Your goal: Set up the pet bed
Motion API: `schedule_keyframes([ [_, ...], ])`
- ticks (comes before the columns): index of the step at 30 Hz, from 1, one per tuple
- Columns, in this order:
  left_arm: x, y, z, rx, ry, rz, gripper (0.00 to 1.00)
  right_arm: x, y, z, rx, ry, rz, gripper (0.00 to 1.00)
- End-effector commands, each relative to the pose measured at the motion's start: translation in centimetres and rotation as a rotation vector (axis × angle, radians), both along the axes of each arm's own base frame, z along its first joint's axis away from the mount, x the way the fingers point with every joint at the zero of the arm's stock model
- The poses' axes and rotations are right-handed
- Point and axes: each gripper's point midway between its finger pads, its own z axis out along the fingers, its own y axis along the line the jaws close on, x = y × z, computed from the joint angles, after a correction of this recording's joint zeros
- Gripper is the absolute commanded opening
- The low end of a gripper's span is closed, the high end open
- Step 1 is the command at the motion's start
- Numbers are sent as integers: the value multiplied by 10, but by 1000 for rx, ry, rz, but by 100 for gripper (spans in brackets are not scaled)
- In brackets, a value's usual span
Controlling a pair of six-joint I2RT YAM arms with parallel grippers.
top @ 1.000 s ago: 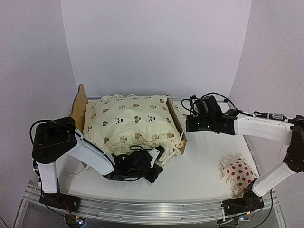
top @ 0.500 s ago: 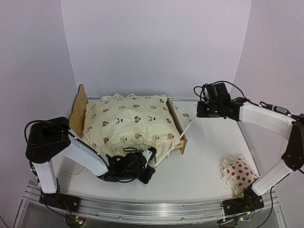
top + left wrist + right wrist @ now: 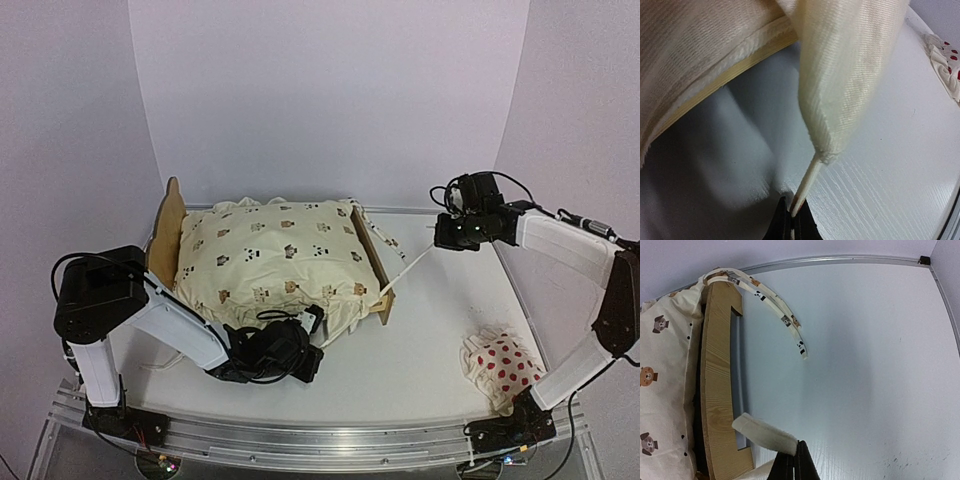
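The pet bed (image 3: 372, 262) is a light plywood frame with a curvy headboard on the left and its footboard (image 3: 720, 380) on the right. A cream animal-print cushion (image 3: 275, 255) fills it. Low at the cushion's near edge, my left gripper (image 3: 312, 330) (image 3: 792, 220) is shut on a thin cream tie (image 3: 807, 182) hanging from the cushion's ruffle (image 3: 850, 75). To the right of the footboard, my right gripper (image 3: 438, 240) (image 3: 795, 460) is shut on another cream tie (image 3: 412, 265) (image 3: 762, 434), which runs taut from the cushion's near right corner.
A small white red-dotted pillow (image 3: 500, 368) lies near the right arm's base, its edge also showing in the left wrist view (image 3: 945, 55). A printed tie (image 3: 780, 310) loops off the footboard's far corner onto the table. A metal rail runs along the table's far edge (image 3: 840, 261).
My right gripper has moved right and away from the footboard, drawing its tie out straight. My left gripper has shifted slightly under the cushion's near edge, still holding its tie.
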Motion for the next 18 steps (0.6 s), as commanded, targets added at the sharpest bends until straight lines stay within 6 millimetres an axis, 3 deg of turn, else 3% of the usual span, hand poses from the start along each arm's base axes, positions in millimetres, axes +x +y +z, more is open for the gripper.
schedule_keyframes([
  [1, -10, 52, -45, 219, 71, 68, 0, 32, -30, 48, 18, -168, -116, 0],
  [5, -9, 56, -48, 239, 70, 87, 0, 27, -5, 52, 117, -148, -5, 0],
  [9, -10, 50, -41, 213, 65, 70, 0, 6, 33, 58, 282, -98, 170, 0],
  [14, -8, 48, -25, 190, 45, 73, 4, -42, 72, 72, 497, -11, 372, 0],
  [18, -5, 45, -15, 188, 35, 78, 10, -88, 95, 69, 570, 68, 507, 0],
])
